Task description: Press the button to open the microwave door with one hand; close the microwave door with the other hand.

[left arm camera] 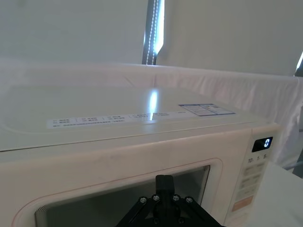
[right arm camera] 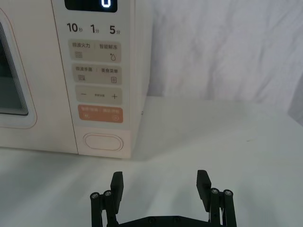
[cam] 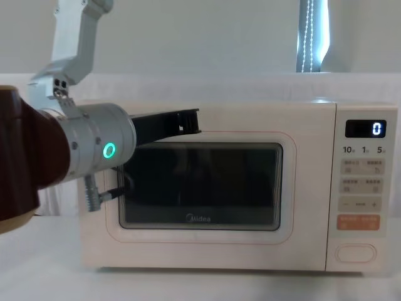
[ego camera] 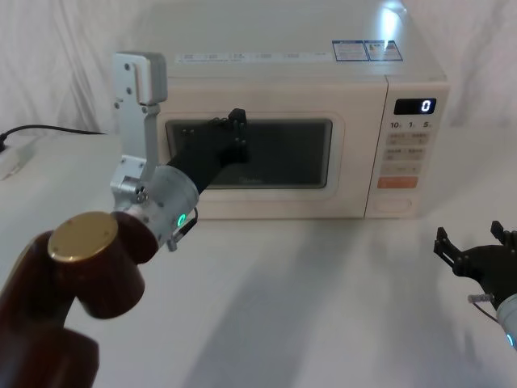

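Head view: the cream microwave sits on a white cloth-covered table, and its large cream microwave door with a dark rounded window lies flush with the front, shut. The black left gripper reaches up against the upper middle of that door; its fingers are closed. The black right gripper hovers low over the table, in front of and right of the control panel, released with its fingers spread. The wide pill-shaped cream button sits at the bottom of the panel, below an orange rectangular key, with the digital display showing 0 at the top.

Left wrist view: the left gripper points at the door's top edge, just above the window.

Right wrist view: the right gripper holds 2 fingers well apart, near the button but apart from it.

Chest view: the left gripper lies level across the door at its upper rim. The button sits untouched at the lower right.
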